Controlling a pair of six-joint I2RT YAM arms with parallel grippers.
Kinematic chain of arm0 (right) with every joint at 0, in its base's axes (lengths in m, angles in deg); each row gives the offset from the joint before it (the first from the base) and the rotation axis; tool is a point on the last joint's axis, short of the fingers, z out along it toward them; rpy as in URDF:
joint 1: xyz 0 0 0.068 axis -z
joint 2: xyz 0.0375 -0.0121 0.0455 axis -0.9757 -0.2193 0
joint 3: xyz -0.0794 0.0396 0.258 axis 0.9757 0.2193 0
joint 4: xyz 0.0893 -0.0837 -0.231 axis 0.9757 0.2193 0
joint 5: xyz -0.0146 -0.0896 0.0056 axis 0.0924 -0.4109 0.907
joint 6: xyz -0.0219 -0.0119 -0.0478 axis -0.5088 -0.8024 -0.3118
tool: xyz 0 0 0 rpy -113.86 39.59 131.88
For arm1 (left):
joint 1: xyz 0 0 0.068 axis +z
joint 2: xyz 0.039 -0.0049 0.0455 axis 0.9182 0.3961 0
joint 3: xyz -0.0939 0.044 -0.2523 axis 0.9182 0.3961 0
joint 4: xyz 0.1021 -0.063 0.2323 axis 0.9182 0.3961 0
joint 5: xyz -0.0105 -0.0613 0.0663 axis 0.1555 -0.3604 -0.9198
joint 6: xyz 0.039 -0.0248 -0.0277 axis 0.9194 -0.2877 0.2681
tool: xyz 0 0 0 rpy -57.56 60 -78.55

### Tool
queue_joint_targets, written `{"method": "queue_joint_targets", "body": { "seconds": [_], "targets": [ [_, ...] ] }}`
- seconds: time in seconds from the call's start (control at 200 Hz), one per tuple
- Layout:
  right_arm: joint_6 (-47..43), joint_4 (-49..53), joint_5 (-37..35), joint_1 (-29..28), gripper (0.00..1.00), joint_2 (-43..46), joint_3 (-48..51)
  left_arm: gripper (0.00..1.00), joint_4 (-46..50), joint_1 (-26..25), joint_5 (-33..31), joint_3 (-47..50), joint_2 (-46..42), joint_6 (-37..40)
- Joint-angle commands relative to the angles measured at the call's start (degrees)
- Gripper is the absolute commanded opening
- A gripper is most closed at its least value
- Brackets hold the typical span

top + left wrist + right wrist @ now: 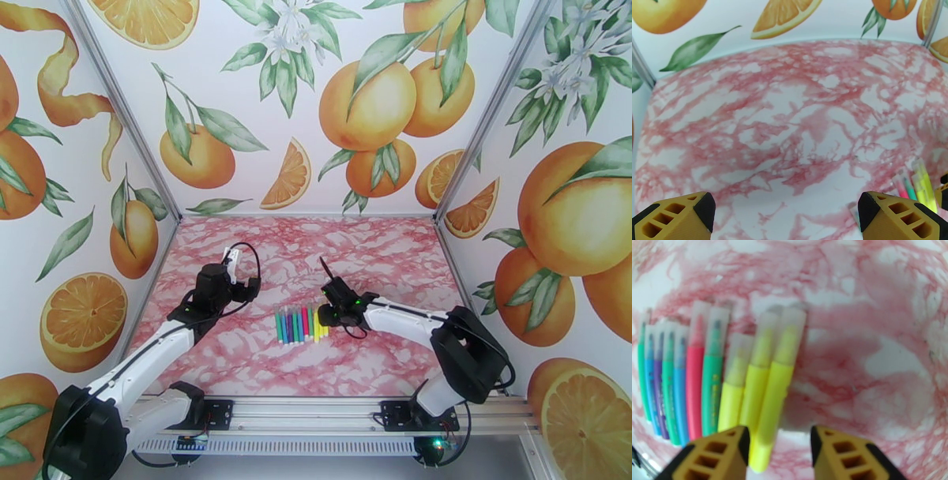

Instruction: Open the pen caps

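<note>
While the pens [301,324] lie side by side mid bench [379,253], w/ clear pen caps [717,325] all on and pointing to the far edge, the right fingers [725,453] stand partly open, gripping nothing, rightmost yellow pen's rear end in the gap. Left fingers [679,213] wide, empty, off to the pens' left.

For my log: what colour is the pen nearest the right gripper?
Yellow pen; best in right wrist view.
</note>
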Motion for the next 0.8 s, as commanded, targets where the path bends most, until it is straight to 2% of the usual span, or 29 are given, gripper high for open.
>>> {"method": "queue_joint_targets", "body": {
  "seconds": [0.0,0.796],
  "targets": [
    [1.07,-1.08,0.35,-0.59,0.45,-1.35,-0.25,1.00,0.51,-0.42,0.52,-0.76,-1.21,0.70],
    [1.58,1.27,-5.49,-1.54,0.37,-4.76,-0.79,1.00,0.93,-0.48,0.66,-1.39,-1.20,0.39]
  ]
}}
